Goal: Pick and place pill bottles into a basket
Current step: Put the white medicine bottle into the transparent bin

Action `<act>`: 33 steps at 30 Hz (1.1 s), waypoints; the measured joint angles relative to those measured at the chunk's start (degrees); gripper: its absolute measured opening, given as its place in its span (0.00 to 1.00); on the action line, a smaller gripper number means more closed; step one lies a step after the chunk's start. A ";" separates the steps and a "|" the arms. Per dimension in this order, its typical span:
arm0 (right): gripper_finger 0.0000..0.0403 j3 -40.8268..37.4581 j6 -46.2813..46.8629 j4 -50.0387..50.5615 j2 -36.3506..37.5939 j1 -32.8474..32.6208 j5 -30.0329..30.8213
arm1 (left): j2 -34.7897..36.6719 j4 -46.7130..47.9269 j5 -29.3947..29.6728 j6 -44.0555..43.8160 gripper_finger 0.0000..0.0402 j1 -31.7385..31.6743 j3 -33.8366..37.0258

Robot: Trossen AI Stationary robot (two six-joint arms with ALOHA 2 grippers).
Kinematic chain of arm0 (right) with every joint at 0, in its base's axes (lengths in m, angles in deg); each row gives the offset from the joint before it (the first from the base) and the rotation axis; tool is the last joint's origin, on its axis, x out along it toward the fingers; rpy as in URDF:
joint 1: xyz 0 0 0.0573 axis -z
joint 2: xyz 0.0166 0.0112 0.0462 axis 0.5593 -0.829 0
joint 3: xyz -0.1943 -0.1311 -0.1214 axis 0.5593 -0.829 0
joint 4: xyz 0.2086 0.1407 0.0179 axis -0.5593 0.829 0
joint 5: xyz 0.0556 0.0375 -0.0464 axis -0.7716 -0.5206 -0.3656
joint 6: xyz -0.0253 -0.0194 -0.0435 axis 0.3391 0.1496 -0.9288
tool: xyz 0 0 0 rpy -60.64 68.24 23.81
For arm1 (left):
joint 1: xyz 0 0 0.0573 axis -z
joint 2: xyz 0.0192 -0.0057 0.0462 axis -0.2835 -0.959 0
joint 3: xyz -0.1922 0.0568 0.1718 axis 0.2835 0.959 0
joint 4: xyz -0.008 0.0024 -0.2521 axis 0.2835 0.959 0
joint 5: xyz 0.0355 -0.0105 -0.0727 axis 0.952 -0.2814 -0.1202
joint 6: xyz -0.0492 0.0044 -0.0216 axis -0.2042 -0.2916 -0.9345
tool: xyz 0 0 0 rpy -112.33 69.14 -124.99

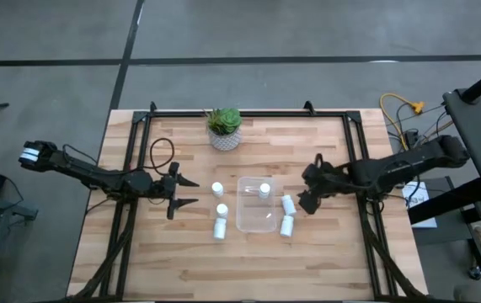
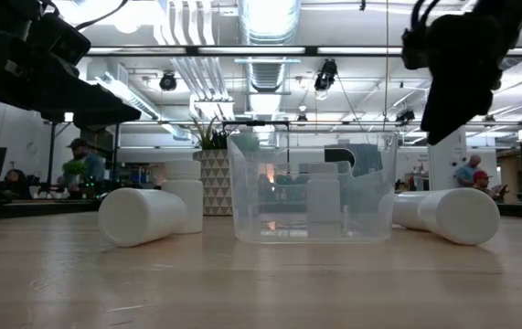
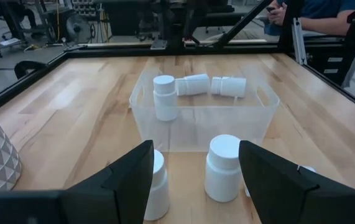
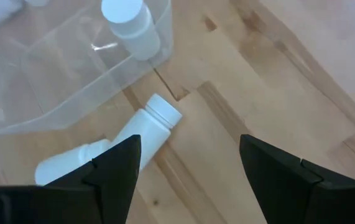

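The clear basket (image 1: 257,204) stands mid-table on its base, with one white pill bottle (image 1: 264,190) upright inside it. Left of it are three more bottles (image 1: 220,209): two stand upright (image 3: 222,168), and one lies on its side (image 2: 142,217). Two bottles (image 1: 287,215) lie on their sides to the right of the basket (image 4: 146,127). My right gripper (image 4: 189,149) hangs open above those two, tilted steeply down and touching nothing. My left gripper (image 3: 196,152) is open and held level, left of the left-hand bottles, pointing at them.
A potted green plant (image 1: 224,128) stands at the table's far edge, behind the basket. A black frame (image 1: 248,113) runs around the tabletop. Bare wood lies along the near side of the table (image 1: 248,269).
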State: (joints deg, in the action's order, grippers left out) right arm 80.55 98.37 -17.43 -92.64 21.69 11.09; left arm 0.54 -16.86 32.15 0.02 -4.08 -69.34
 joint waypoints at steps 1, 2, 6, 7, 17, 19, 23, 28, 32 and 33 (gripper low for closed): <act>0.65 1.07 -0.02 0.35 -1.54 -0.02 -0.10 | -0.03 0.09 0.00 -0.01 0.55 -0.01 0.00; 0.65 2.09 -0.04 0.48 -3.11 -0.02 -0.26 | -0.01 0.19 0.00 -0.01 0.55 -0.01 0.00; 0.65 6.34 1.17 2.23 -8.12 -0.04 -1.86 | -0.06 0.15 0.00 -0.01 0.55 0.00 0.00; 0.65 7.35 1.99 3.34 -9.28 -0.07 -1.95 | 0.03 0.18 0.01 -0.01 0.55 0.01 0.00; 0.65 13.91 7.78 10.65 -18.48 -0.04 -3.81 | -0.52 0.78 0.00 0.01 0.55 -0.01 0.00; 0.65 14.28 8.32 10.72 -20.10 -0.04 -4.91 | -0.82 0.79 0.00 0.01 0.55 0.00 0.00; 0.64 15.12 8.31 10.66 -22.26 -0.04 -5.46 | -1.15 0.83 0.00 0.01 0.55 -0.01 0.00; 0.63 15.86 9.13 10.58 -23.98 -0.04 -5.47 | -1.47 0.97 0.00 0.01 0.55 0.00 0.02; 0.63 16.19 9.84 10.48 -25.15 0.00 -5.74 | -1.84 0.80 0.00 0.04 0.55 0.00 0.03; 0.63 16.31 9.84 10.39 -25.43 0.00 -5.74 | -1.92 0.82 0.00 0.03 0.55 0.00 0.06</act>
State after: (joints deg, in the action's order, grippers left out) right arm 96.86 108.21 -7.04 -118.07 21.69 5.35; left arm -1.37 -16.04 32.15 0.05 -4.08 -69.29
